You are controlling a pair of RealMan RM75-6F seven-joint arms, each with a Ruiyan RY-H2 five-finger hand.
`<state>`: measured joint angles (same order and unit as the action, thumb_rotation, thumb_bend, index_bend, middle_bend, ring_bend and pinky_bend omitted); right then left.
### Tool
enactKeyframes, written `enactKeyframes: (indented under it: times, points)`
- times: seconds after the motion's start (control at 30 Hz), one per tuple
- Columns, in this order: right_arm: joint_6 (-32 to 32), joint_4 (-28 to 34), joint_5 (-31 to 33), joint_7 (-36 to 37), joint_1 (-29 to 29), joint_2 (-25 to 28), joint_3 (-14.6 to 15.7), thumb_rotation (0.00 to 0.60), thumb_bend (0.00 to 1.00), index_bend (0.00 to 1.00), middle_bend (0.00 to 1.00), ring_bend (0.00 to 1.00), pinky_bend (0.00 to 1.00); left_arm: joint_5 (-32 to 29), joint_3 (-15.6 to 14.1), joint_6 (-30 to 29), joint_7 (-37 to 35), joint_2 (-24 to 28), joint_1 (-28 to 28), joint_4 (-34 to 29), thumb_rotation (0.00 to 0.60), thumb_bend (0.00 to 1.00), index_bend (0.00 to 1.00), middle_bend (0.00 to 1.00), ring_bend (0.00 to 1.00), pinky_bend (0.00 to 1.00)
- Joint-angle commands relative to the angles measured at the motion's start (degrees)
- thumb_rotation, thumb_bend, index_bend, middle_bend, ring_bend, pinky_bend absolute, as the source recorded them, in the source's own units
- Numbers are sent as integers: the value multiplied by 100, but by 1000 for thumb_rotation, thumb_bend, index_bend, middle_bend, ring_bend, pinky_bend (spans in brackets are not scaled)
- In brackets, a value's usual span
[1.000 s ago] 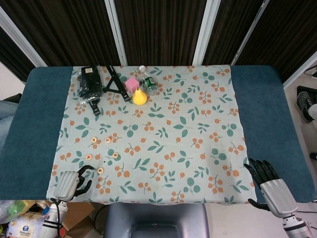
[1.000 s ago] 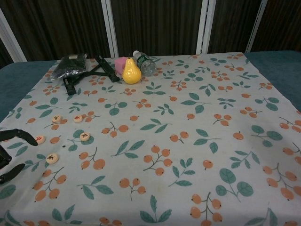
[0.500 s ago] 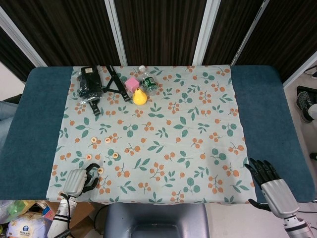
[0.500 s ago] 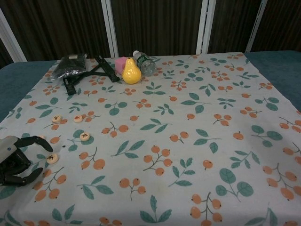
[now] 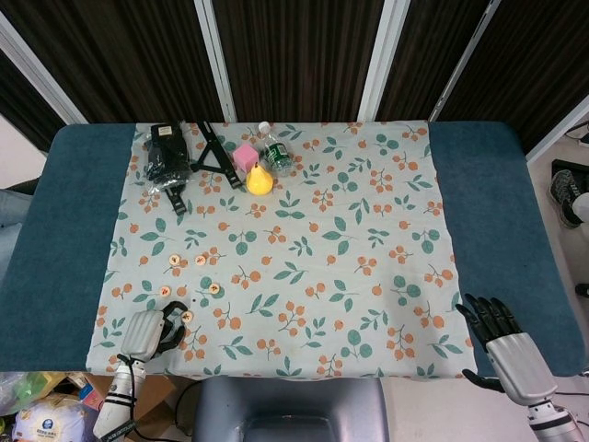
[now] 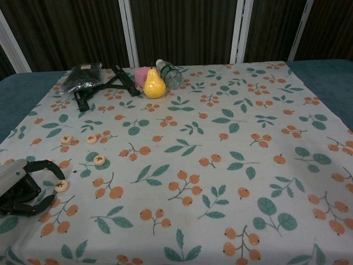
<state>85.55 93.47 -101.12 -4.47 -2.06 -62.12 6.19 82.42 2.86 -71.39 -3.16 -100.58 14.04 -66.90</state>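
Left hand [image 5: 147, 333] at near left edge of patterned cloth [image 5: 304, 276], fingers [image 6: 33, 190] curled in, nothing visibly held. Round wooden token [image 6: 61, 185] lies just beside fingertips, on their right; contact unclear. More tokens [image 5: 174, 261] further off on cloth. Right hand [image 5: 504, 343] at near right corner of counter [image 5: 497, 184], fingers spread, holding nothing. Yellow pear [image 5: 259, 180], bottle [image 5: 274, 149], pink cube [image 5: 245, 157] at far left.

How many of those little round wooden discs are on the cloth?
5 discs: two side by side, two nearer, one beside the left hand. Others may hide under it.
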Motion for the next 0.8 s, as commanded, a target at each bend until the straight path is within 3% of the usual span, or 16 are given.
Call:
enactKeyframes:
  times: [0.03,0.57,0.8]
  points:
    - [1,1,2,-3,1,-1,-2,600,204,0,0,0,54,8,-8,10,-39,-15,20,31,600,416,391,1000,1000,1000]
    - [3,0,16,5,2,0,-11,600,205,0,0,0,54,0,41,-74,-50,-112,92,91,600,416,494,1000,1000,1000]
    - [20,6,27,26,10,9,-17,600,205,0,0,0,54,-113,306,-177,-78,67,169,-81,600,416,501,1000,1000,1000]
